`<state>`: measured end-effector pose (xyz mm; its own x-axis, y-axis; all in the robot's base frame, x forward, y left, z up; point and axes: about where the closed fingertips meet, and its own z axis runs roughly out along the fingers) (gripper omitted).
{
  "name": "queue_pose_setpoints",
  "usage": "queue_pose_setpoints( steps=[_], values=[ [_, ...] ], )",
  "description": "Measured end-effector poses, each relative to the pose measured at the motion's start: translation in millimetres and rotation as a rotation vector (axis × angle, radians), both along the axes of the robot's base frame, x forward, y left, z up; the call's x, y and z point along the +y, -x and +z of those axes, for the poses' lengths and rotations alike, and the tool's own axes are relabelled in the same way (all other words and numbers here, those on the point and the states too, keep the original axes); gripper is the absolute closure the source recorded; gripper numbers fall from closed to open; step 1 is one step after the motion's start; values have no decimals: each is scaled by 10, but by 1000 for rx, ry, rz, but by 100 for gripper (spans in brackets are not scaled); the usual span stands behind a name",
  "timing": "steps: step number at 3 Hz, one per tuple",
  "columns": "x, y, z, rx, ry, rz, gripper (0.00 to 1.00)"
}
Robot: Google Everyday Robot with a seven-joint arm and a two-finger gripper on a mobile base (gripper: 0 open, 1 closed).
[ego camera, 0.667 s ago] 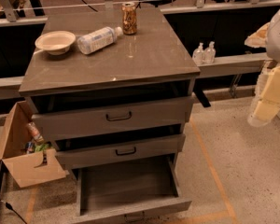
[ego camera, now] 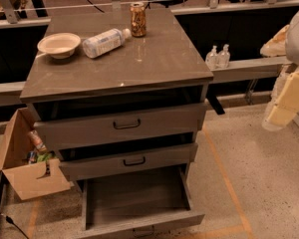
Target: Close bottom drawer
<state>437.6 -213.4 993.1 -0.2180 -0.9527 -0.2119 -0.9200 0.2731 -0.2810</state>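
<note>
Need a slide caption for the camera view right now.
Bottom drawer pulled open; gripper hangs at right, apart from the cabinet.

Robotics lab: floor tape [ego camera: 229, 184], right-side claw [ego camera: 281, 108]

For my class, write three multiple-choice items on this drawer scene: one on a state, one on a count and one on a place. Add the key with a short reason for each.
1. What state is the bottom drawer in?
A. pulled far out
B. shut flush
C. taken out and lying on the floor

2. How many things stand or lie on the cabinet top?
A. one
B. three
C. five

3. Where is the gripper?
A. off to the right, clear of all the drawers
B. on the bottom drawer's handle
C. directly over the cabinet top

Key:
1 A: its tray lies open to view, with its front well forward of the middle drawer.
2 B: there is a bowl, a bottle on its side and an upright can.
3 A: it hangs at the picture's right edge, touching no drawer.
</note>
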Motion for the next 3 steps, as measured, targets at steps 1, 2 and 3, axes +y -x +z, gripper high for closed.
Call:
queue_pose_setpoints(
  steps=[1, 2, 3],
  values=[
    [86, 67, -226, -7, -53, 1, 38],
    [283, 162, -717, -26, -113, 58, 62],
    [522, 239, -1353, -47, -118, 193, 85]
  ],
)
